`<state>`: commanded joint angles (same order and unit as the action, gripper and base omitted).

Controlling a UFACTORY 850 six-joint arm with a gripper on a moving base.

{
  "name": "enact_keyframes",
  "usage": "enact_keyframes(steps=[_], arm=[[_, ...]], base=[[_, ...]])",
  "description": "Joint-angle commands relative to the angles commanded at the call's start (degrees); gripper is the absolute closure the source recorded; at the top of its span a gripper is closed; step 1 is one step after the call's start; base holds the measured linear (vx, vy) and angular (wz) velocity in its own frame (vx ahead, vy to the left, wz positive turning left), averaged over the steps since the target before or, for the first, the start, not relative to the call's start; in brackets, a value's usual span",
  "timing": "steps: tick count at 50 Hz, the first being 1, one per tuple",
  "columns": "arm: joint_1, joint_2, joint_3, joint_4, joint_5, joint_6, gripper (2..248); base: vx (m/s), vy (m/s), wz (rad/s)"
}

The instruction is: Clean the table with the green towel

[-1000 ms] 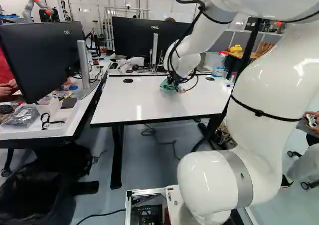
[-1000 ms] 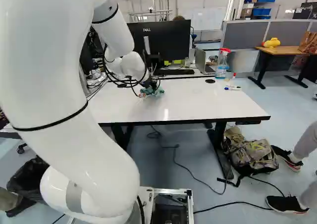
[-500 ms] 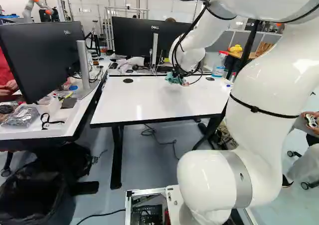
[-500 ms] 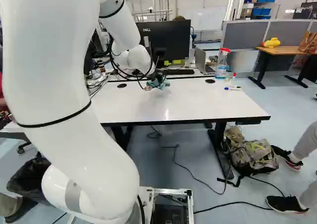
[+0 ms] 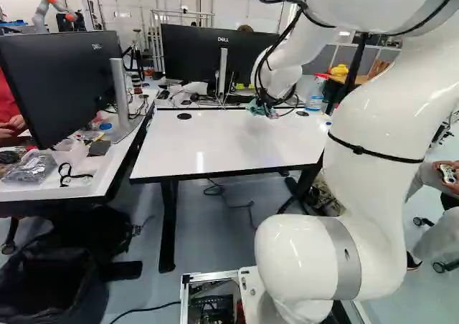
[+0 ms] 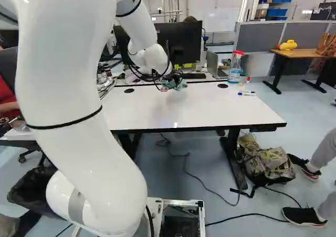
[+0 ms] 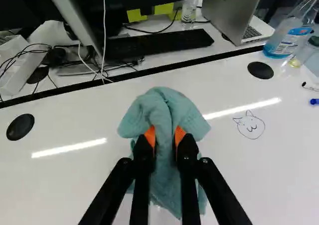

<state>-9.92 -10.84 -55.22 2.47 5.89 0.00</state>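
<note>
Towel [image 7: 162, 103] has moved toward the far edge of the table [image 5: 215, 141], pinched in the hand [image 7: 165, 136], fingers parted only by its cloth; a cat drawing [image 7: 250, 126] marks the table, so wiping looks unfinished.

And there's the glossy white, round-jointed robot arm [image 5: 380, 209], a flat grey band [image 5: 343, 256] at one joint, thin black straps [image 5: 358, 150] around its shell, black cables [image 5: 287, 30] looping outside, then the black two-fingered gripper [image 6: 172, 78], orange pads [image 7: 150, 135], small round screws [image 7: 204, 161] showing!
</note>
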Motion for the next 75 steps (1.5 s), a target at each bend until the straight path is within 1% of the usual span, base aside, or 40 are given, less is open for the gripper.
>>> enact_keyframes(steps=[75], arm=[[-11.62, -7.67, -8.56, 0.00, 0.00, 0.00, 189]], base=[[0.000, 0.000, 0.000]])
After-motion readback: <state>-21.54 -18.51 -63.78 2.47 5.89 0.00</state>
